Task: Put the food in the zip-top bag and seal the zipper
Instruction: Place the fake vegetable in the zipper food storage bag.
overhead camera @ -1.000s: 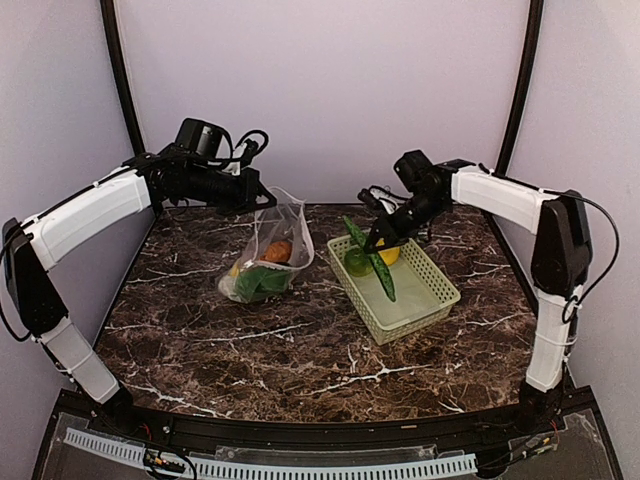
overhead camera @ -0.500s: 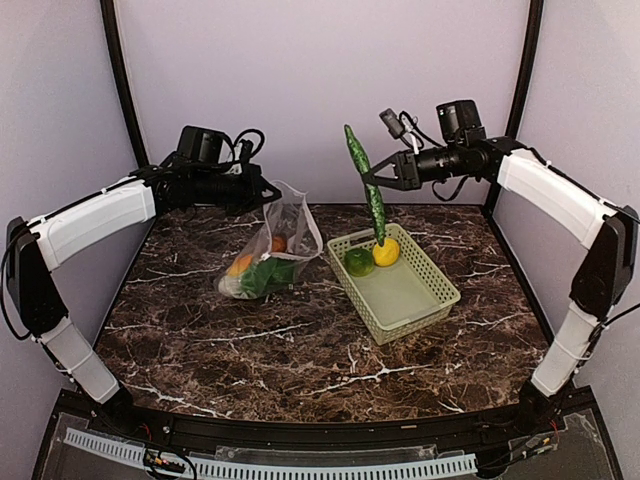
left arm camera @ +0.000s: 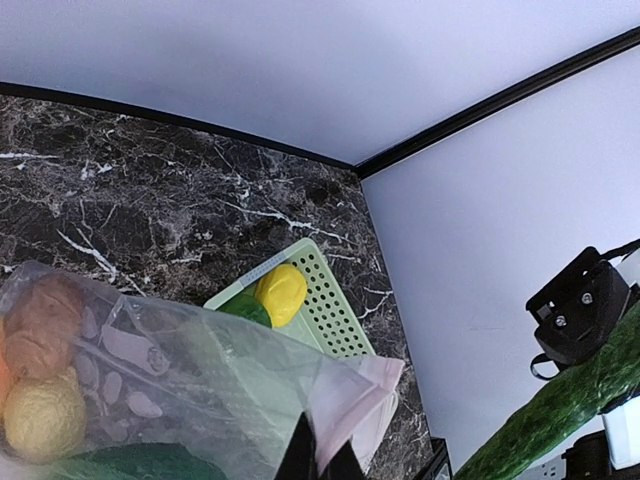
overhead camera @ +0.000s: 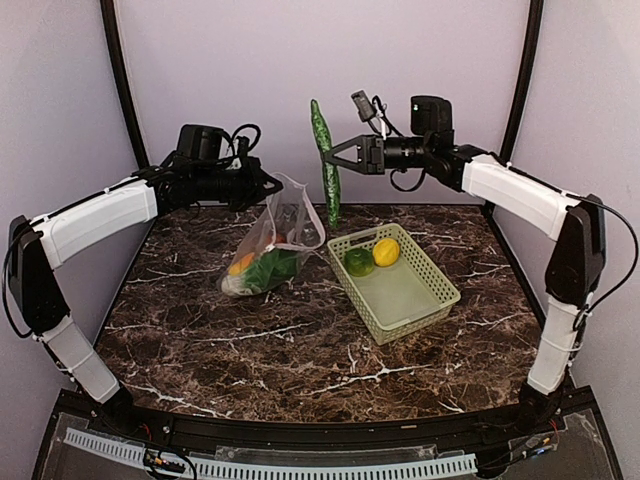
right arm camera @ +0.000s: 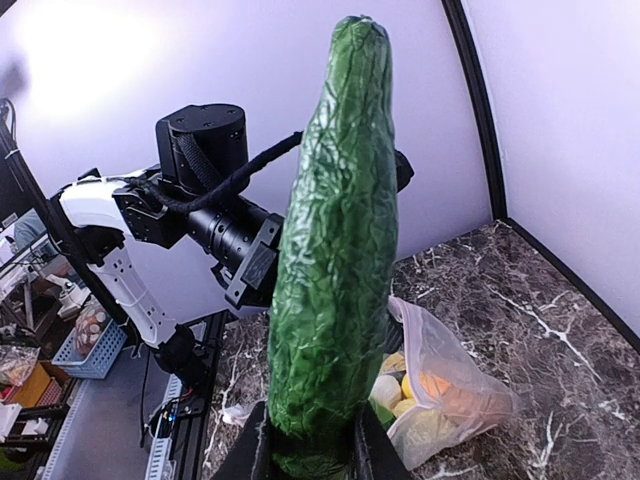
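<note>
The clear zip-top bag (overhead camera: 272, 240) stands on the marble table, its mouth held up by my left gripper (overhead camera: 270, 188), which is shut on the pink zipper strip (left arm camera: 352, 398). Inside the bag are an orange-yellow piece (overhead camera: 242, 264), a green piece (overhead camera: 268, 269), a red-brown piece (left arm camera: 40, 320) and a pale yellow piece (left arm camera: 40, 415). My right gripper (overhead camera: 334, 158) is shut on a long wrinkled green vegetable (overhead camera: 324, 165) and holds it upright in the air, above and right of the bag's mouth. It stands up the middle of the right wrist view (right arm camera: 335, 250).
A light green lattice basket (overhead camera: 415, 300) sits right of the bag, holding a yellow lemon (overhead camera: 386, 251) and a green pepper (overhead camera: 358, 262). Walls close the table at the back and sides. The left arm (right arm camera: 215, 220) is close behind the held vegetable.
My right gripper lifted the long green vegetable out of the basket and carried it up and left toward the bag. My left gripper raised the bag's mouth a little.
</note>
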Available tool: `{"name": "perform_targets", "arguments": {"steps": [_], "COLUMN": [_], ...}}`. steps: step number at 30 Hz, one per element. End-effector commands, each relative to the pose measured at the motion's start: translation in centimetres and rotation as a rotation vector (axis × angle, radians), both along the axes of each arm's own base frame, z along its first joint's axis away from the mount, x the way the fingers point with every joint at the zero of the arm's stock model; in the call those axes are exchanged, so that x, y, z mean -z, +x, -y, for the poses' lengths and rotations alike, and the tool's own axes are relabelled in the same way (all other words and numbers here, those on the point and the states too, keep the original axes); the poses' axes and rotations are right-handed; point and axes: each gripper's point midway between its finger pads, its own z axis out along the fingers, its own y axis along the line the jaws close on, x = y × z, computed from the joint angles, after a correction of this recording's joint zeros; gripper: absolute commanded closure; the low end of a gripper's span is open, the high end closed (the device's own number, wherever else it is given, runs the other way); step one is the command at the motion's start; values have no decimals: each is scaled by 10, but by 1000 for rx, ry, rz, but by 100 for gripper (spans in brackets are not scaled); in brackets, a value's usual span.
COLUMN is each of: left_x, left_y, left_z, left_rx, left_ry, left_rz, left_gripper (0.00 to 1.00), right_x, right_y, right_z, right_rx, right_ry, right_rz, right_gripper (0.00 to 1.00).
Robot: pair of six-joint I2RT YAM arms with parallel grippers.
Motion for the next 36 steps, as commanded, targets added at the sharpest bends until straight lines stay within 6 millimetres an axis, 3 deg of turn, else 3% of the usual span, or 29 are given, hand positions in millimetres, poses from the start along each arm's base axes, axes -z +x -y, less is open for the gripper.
{"name": "perform_targets", "arguments": {"steps": [1, 10, 21, 31, 34, 36], "left_x": [-16, -22, -15, -18, -21, -24], "left_y": [1, -1, 0, -1, -2, -3], "left_z": [0, -2, -6, -4, -5, -7], "left_rx": [-11, -17, -19, -23, -28, -33], "left_ry": [-45, -54, -7, -50, -58, -57], "left_rz": [31, 40, 71, 59, 59, 63], "left_gripper": [99, 99, 99, 99, 99, 99], "right_x": [-20, -1, -1, 8, 21, 27], "right_y": [-1, 10, -20, 14, 30, 35], "right_z": [-23, -50, -25, -48, -67, -80], "right_rx": [-39, -65, -46, 34, 85, 106], "right_ry": [73, 66, 27, 37, 12, -7], "right_rz": [32, 9, -10, 39, 64, 98], "right_gripper": [100, 96, 98, 97, 91, 80]}}
